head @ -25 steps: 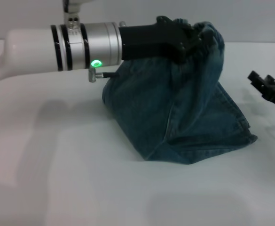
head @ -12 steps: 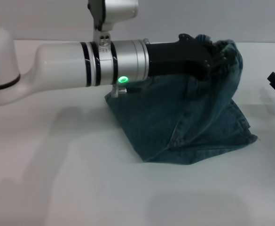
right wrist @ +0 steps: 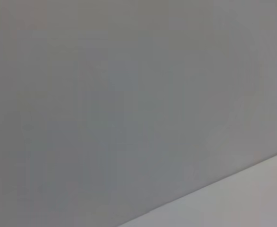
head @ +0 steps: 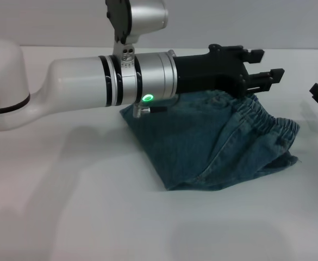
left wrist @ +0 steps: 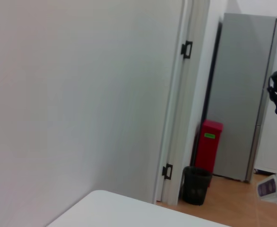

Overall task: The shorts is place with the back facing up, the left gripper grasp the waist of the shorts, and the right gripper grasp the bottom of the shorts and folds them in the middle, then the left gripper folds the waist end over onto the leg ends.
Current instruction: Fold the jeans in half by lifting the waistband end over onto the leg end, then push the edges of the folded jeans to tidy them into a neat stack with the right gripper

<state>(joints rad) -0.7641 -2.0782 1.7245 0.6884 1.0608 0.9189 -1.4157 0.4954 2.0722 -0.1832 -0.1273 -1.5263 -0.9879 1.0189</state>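
shorts point(head: 213, 144): blue denim cloth, matt | table point(head: 66, 217): smooth white | left claw point(head: 267, 65): matt black plastic

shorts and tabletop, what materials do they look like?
Shorts: looks like blue denim, matte, with faded wash, stitched seams and a gathered elastic waistband. Table: smooth white surface with a soft sheen, probably laminate or plastic; cannot tell which.
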